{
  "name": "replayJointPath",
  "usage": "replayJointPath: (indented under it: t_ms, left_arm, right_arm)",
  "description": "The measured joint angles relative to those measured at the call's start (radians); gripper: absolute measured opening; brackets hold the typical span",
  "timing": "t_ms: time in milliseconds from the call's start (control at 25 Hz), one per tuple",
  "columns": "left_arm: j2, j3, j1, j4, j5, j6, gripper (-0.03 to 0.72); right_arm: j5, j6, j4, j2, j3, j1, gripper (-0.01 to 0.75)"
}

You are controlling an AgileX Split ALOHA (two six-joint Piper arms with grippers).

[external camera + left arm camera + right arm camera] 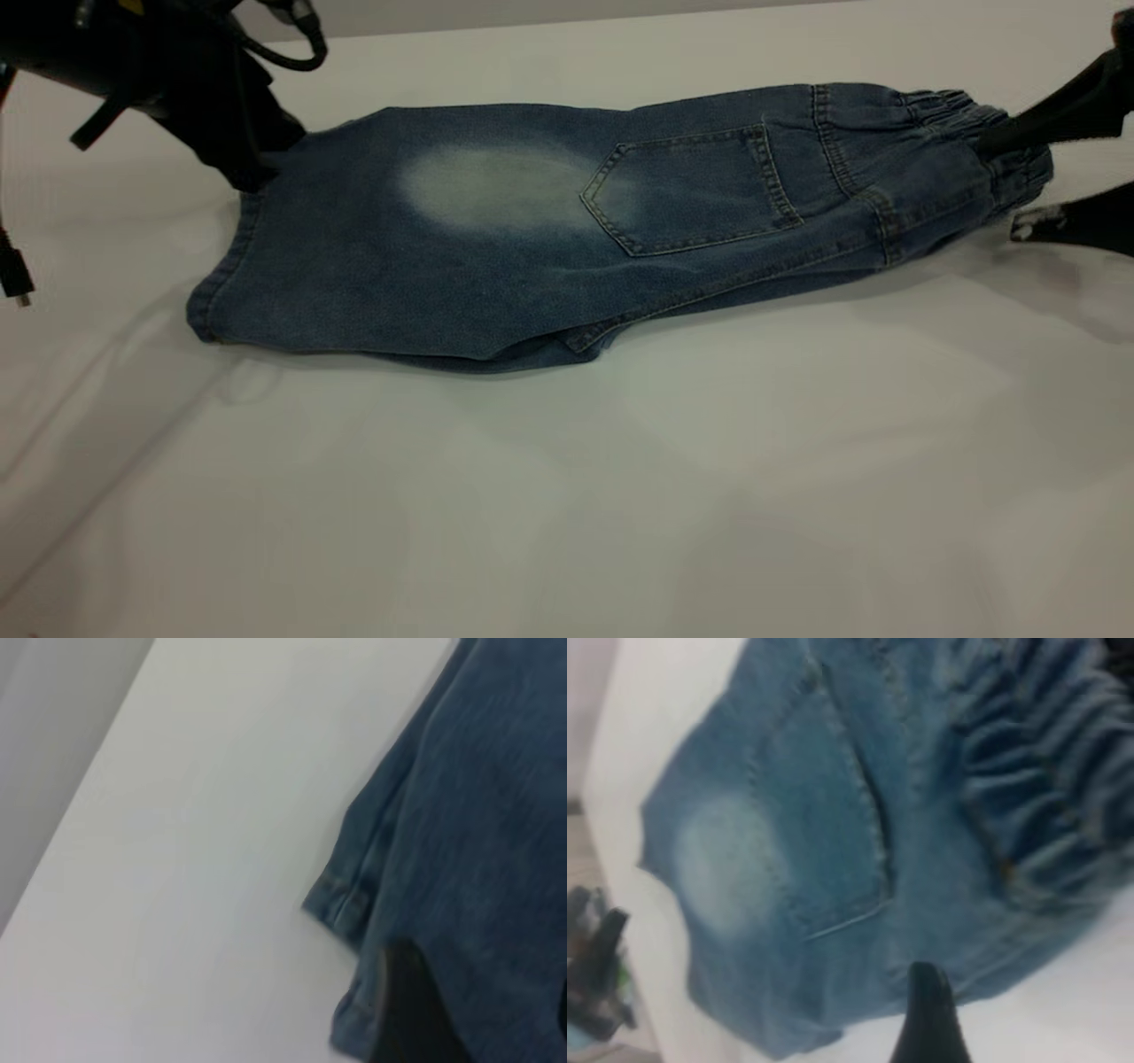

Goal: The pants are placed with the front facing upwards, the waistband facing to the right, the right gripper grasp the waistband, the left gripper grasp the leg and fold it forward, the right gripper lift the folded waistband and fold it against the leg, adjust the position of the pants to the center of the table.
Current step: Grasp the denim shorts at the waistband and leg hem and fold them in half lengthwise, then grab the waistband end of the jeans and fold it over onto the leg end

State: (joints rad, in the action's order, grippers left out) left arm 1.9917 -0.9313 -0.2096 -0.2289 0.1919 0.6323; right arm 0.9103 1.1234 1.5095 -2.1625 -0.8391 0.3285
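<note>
White table (567, 496): matte pale surface filling the view, far larger than the garment lying toward its far side.
Pants (496, 266): blue denim, already folded lengthwise into one long strip — a patch pocket and a faded oval face up, hems at the left, waist at the right.
Waistband (966, 120): dark gathered elastic at the strip's right end, slightly raised off the table.
Left gripper (252, 173): black, down at the far corner of the leg hem; the left wrist view shows one dark finger against the denim, but I cannot tell whether the jaws are closed on cloth.
Right gripper (1019, 182): jaws spread, one finger on the waistband and the other lower, just beside it — nothing pinched yet as far as I can see.
Risk: if the right gripper closes on only the top layer, the lower layers would likely sag and undo the fold; a left grip kept on the hem could drag the strip askew.
</note>
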Motion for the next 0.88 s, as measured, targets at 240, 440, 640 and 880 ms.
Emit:
replayJointPath:
  t_ms: [240,440,640,880]
  left_arm:
    - [0.0,0.0,-0.035,-0.007,-0.001,-0.062,0.367]
    - [0.0,0.0,-0.061,-0.007,-0.002,-0.069,0.367]
    - [0.001,0.0,-0.086,-0.007,-0.001,-0.069,0.367]
    - [0.002,0.001,-0.104,-0.005,-0.001,-0.069,0.367]
  right_arm:
    - [-0.091,0.001,0.059,0.0,-0.045,0.0,0.442]
    - [-0.088,-0.04,0.05,-0.001,-0.099,0.0,0.442]
    - [-0.09,-0.087,0.004,-0.002,-0.1,-0.011,0.442]
    - [-0.121,-0.091,-0.014,-0.002,-0.126,-0.084,0.47]
